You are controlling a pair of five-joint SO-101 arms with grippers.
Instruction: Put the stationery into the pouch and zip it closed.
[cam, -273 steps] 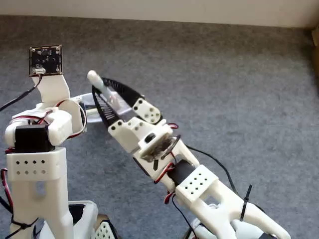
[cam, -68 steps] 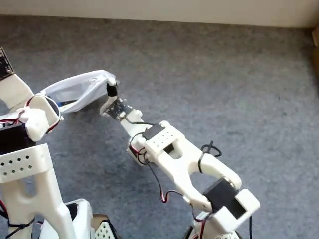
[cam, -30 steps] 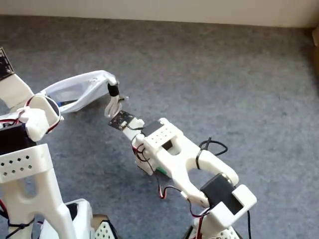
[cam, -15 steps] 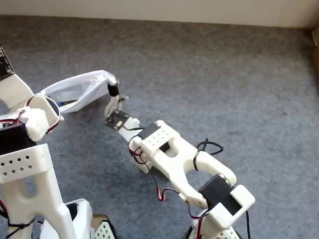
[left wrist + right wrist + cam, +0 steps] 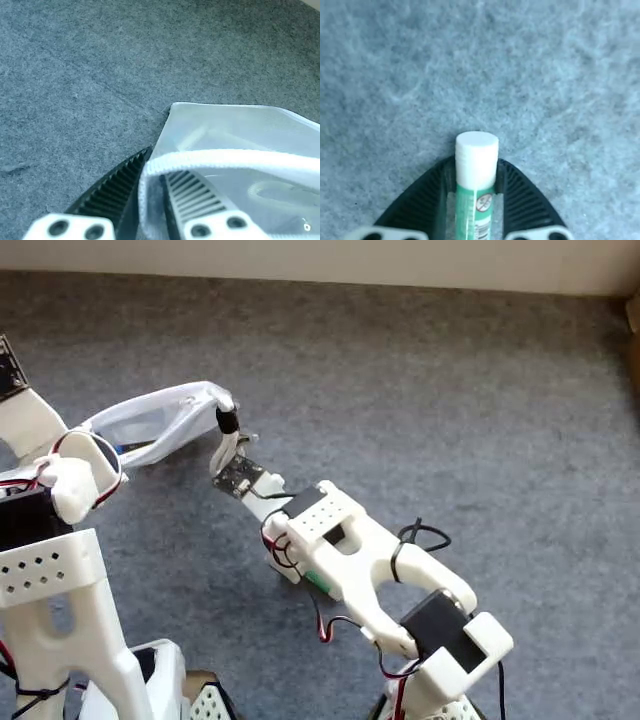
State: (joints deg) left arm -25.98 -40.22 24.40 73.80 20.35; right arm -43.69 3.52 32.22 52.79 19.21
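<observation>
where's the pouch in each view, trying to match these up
high view: pouch in the upper left.
left wrist view: close up, clamped in the left gripper.
right wrist view: glue stick in the right gripper.
shared landmark: the grey carpet.

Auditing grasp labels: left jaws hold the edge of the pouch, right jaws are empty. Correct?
No. The right gripper is not empty: its jaws are shut on a glue stick with a white cap and green body, clear in the right wrist view. The left gripper does hold the edge of the pouch.
</observation>
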